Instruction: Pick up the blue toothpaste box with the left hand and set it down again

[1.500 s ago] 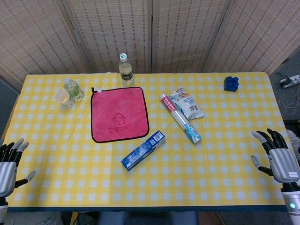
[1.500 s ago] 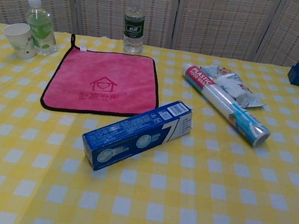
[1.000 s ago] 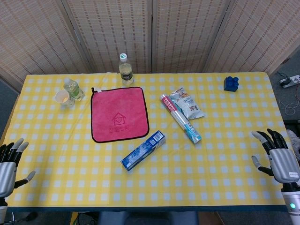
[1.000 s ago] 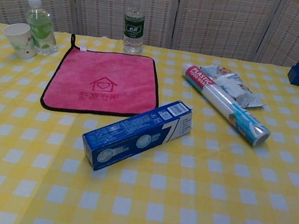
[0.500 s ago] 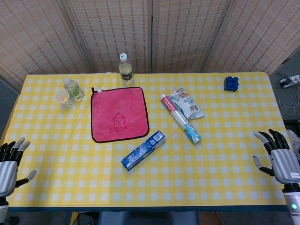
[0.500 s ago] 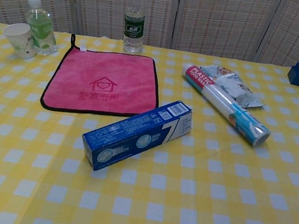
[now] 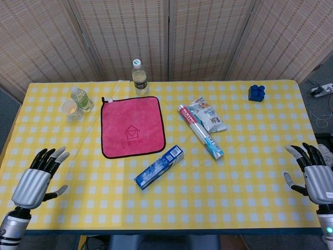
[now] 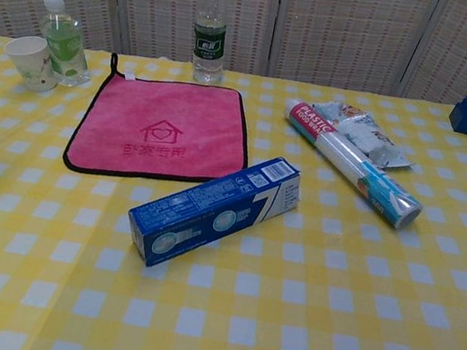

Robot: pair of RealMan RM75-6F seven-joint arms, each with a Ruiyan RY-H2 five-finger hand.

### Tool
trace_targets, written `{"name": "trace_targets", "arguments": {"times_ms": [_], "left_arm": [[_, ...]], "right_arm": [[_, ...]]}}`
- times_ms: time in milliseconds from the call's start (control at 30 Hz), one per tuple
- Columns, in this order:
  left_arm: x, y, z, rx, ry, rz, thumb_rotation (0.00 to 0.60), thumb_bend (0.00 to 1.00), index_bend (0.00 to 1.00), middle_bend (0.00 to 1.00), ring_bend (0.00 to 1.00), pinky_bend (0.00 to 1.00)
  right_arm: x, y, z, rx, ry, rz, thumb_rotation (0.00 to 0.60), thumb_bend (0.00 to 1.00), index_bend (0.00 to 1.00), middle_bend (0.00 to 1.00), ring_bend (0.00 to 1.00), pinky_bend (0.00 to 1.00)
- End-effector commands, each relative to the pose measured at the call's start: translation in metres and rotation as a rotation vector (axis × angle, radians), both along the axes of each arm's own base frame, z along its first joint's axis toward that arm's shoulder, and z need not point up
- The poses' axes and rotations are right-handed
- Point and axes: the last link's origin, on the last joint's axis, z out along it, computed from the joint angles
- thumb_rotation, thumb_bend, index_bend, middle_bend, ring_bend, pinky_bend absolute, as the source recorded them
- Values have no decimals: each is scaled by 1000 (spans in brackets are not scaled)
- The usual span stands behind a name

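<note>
Reaching: left hand (image 7: 34, 179), fingers spread and empty, should cross right to the box (image 7: 159, 166), gripping its long sides.

light: bright, even, seemingly from overhead | shadows: faint, short | glare: slight on food-bag roll (image 8: 355, 168) | focus: both views sharp | edges: mild distortion, perhaps
</note>
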Motion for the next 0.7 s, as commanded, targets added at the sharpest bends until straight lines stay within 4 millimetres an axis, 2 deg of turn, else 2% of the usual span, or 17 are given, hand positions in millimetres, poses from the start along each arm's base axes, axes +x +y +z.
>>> {"name": "trace_targets", "arguments": {"times_ms": [33,167,267,367,533,700], "left_arm": [[26,8,-11,-90,-17,-91,600,205,149,106,87,40],[40,13,-19,-137,-17,-145,600,205,148,106,87,40],[75,26,-43,-231,-26,-249,600,204,148,106,87,40],[95,36,-61,-266,-22,-297,600,204,148,106,87,40],[119,45,-88,-325,23,-341,600,204,145,106,87,40],[136,54,-114,-377,42,-334,600,204,139,106,87,40]], "right_arm": [[0,0,1,-2,3,-1,600,319,155,166,40,57],[1,0,2,-3,6,-4,600,319,155,166,40,56],[0,0,2,-2,11,-13,600,319,155,166,40,56],[-1,1,2,-2,11,-18,600,318,155,166,40,57],[-3,2,3,-3,14,-30,600,319,155,166,40,57],[-5,2,1,6,13,-39,600,319,155,166,40,57]]}}
